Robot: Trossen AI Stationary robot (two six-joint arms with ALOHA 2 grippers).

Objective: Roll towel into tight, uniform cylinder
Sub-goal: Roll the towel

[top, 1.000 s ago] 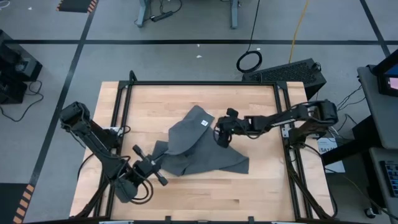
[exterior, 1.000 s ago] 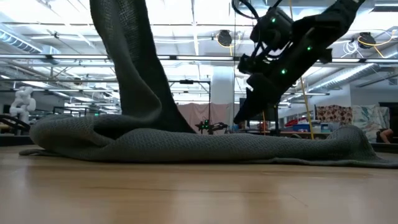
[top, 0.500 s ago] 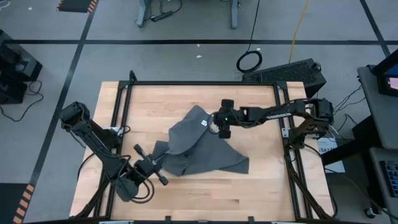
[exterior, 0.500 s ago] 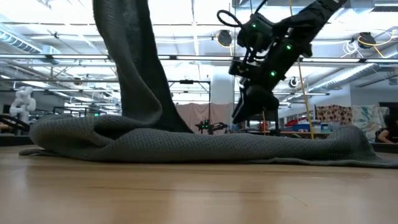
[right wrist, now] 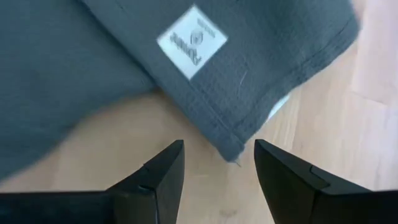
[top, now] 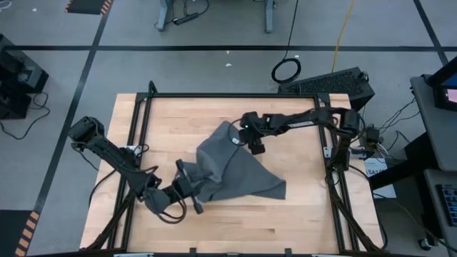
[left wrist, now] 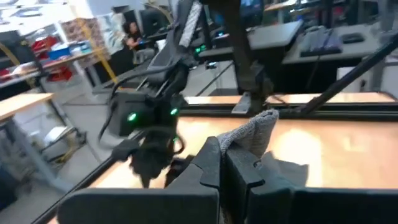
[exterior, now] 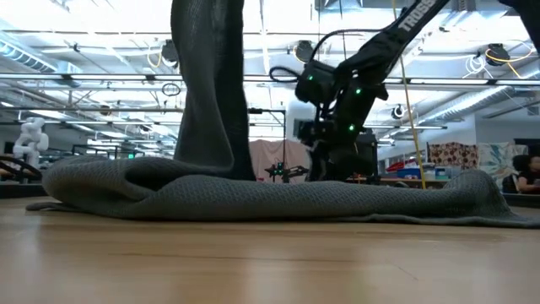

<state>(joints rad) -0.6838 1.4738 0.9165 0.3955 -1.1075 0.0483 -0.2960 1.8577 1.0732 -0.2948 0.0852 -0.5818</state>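
Note:
The dark grey towel [top: 235, 171] lies crumpled on the middle of the wooden table, a white tag [top: 234, 141] near its far corner. My left gripper [top: 190, 183] is shut on the towel's near left part and holds it up. In the low view that part rises as a column [exterior: 211, 93] out of the picture's top. My right gripper [right wrist: 217, 171] is open and points steeply down over the tagged corner [right wrist: 230, 146]. Its fingers stand on either side of the corner without plainly touching it. My left gripper pinches a bunched bit of the towel's edge [left wrist: 258, 127] between its two shut fingers [left wrist: 208, 158], which lie about level. A tuft of cloth sticks out past the fingertips. The held part is lifted clear; the cloth hangs down from it to the rest on the table.
A black metal frame [top: 141, 135] runs along the table's edges. Bare wood [top: 178, 114] shows on the far side and along the near edge. A keyboard [top: 335, 82] sits beyond the table's right side. A person [exterior: 523, 173] sits far off in the room.
My left gripper has carried the lifted part of the towel toward the table's right; the hanging column has shifted that way while the rest lay still. My right gripper has gone toward the far side, rolled and sunk over the tagged corner.

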